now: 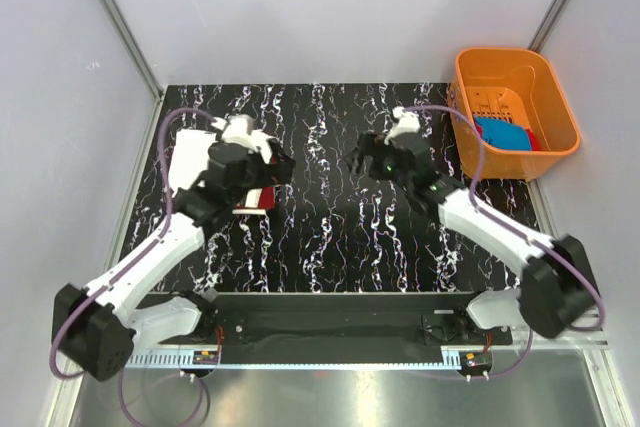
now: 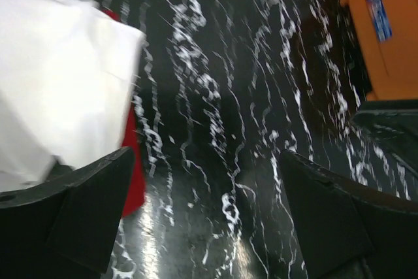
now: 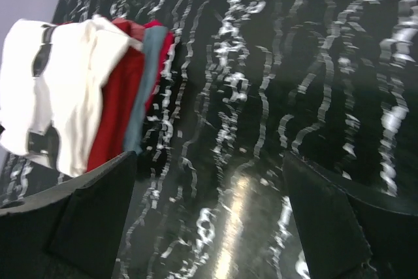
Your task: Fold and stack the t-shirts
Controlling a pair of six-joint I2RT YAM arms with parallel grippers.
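A folded white t-shirt (image 1: 186,161) lies on a folded red t-shirt (image 1: 256,198) at the table's left. In the right wrist view the white one (image 3: 59,96) has dark print and tops a stack with red (image 3: 117,119) and a grey-blue layer (image 3: 147,76). In the left wrist view the white shirt (image 2: 59,83) covers the red one (image 2: 134,174). My left gripper (image 1: 268,169) (image 2: 209,227) is open and empty just right of the stack. My right gripper (image 1: 362,160) (image 3: 209,227) is open and empty over the table's middle. A bright blue t-shirt (image 1: 503,134) lies in the basket.
The orange plastic basket (image 1: 470,72) stands at the back right, on the black marbled table (image 1: 320,217); a bit of red cloth (image 1: 534,139) lies beside the blue shirt in it. The basket also shows in the left wrist view (image 2: 385,31). Grey walls enclose the table.
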